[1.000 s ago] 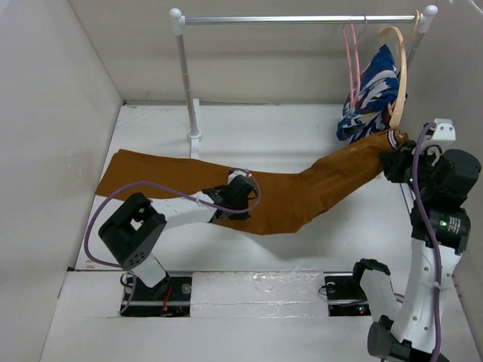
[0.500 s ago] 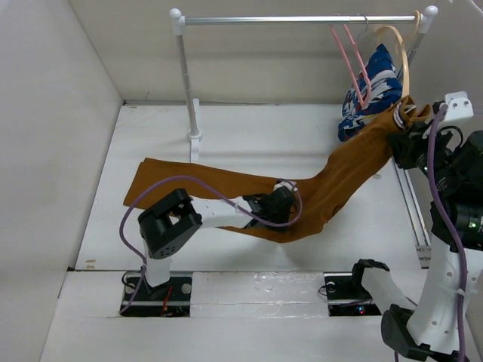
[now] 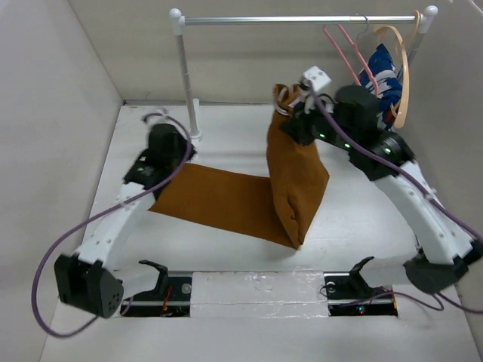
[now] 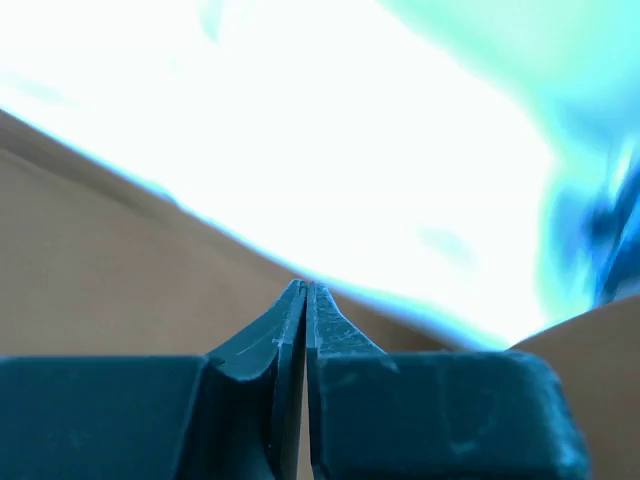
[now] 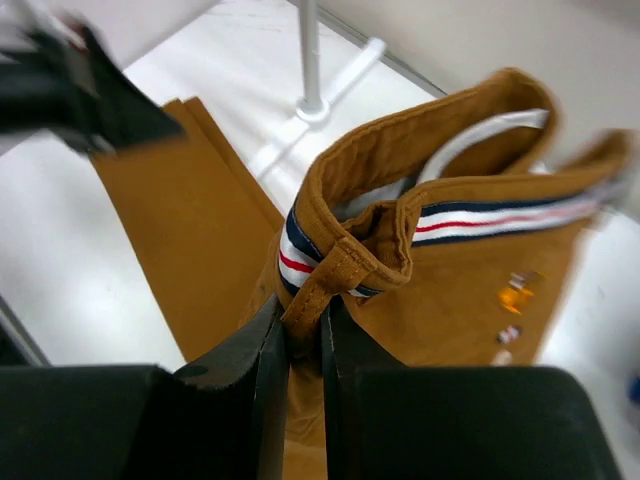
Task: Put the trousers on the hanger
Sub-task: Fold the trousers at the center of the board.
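The rust-brown trousers (image 3: pixel 296 177) hang from my right gripper (image 3: pixel 290 115), which is shut on a bunched fold of the striped waistband (image 5: pixel 300 265). The upper part of the trousers hangs above the middle of the table. Their legs (image 3: pixel 215 200) lie flat, running left. My left gripper (image 3: pixel 170 151) is over the far left end of the legs. In the left wrist view its fingers (image 4: pixel 306 288) are shut with nothing showing between them, and brown cloth (image 4: pixel 110 270) lies below. The pink hanger (image 3: pixel 343 49) hangs on the rail to the right of my right gripper.
A clothes rail (image 3: pixel 302 19) spans the back on a white post (image 3: pixel 185 75) with a foot (image 3: pixel 195 136) near my left gripper. A pale wooden hanger (image 3: pixel 400 68) and a blue, white and red patterned garment (image 3: pixel 381 72) hang at its right end. Walls enclose the table.
My right arm has swung the waistband from the right edge to the centre, so the trousers now hang folded. My left gripper has moved from the mid-leg back to the far left.
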Tool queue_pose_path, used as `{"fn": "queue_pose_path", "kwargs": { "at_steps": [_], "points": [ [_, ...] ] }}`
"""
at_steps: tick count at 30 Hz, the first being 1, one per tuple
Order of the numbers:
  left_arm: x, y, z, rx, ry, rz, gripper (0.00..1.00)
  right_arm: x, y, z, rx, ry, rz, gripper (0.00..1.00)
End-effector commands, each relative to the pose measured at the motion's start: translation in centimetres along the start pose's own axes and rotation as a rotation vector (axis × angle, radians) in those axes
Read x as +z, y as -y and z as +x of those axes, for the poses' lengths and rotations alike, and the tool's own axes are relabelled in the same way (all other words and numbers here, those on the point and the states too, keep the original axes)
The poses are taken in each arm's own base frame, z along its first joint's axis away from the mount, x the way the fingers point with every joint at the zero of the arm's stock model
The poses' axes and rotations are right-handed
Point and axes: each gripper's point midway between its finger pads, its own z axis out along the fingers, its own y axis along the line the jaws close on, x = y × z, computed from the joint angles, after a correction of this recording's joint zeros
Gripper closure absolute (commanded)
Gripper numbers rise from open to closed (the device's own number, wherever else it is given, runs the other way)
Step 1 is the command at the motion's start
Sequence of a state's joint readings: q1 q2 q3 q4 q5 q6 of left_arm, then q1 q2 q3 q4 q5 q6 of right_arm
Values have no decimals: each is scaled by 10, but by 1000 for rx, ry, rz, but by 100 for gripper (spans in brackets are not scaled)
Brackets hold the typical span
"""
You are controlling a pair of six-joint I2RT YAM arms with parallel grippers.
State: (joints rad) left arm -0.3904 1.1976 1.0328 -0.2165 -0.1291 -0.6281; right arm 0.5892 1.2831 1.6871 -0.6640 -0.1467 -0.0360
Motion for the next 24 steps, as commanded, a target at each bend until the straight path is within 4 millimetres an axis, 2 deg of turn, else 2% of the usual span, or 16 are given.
{"fn": "queue_pose_path", "kwargs": {
  "at_steps": [1,2,3,5,6,7,11,15,16,17,19,20,21,22,23,24],
  "points": [
    [-46,-18,-78,-37,170,-22,100,42,-19,-81,-22,245,-9,100],
    [-62,-9,-108,-54,239,7,100,45,-28,-104,-31,290,-29,100],
    [-74,-11,-126,-68,288,-2,100,87,-45,-89,-32,232,-74,100],
    [-98,-1,-155,-77,364,0,100,115,-66,-95,-41,236,-125,100],
    [-109,-3,-166,-88,410,-20,100,115,-78,-122,-48,304,-156,100],
    [-120,-2,-173,-97,440,-23,100,157,-103,-98,-42,249,-217,100],
    [-168,-17,-212,-130,601,-100,100,221,-176,-73,54,243,-400,100],
    [-193,-41,-226,-139,694,-249,98,273,-237,-19,147,218,-597,16],
    [-195,-44,-227,-142,702,-264,96,266,-253,-20,166,212,-705,12],
    [-193,-47,-227,-147,705,-285,95,283,-249,7,182,152,-737,9],
    [-187,-47,-226,-140,695,-281,91,279,-244,19,117,110,-758,9],
    [-175,-50,-218,-126,667,-287,87,288,-229,58,94,14,-710,10],
    [-163,-46,-214,-113,640,-258,83,262,-213,25,56,79,-672,14],
    [-151,-47,-206,-97,609,-249,72,257,-198,30,42,79,-629,16],
    [-128,-56,-186,-76,541,-261,67,256,-186,85,67,-31,-607,23],
    [-107,-57,-173,-73,483,-245,63,233,-165,58,64,36,-583,40]
  ]
}}
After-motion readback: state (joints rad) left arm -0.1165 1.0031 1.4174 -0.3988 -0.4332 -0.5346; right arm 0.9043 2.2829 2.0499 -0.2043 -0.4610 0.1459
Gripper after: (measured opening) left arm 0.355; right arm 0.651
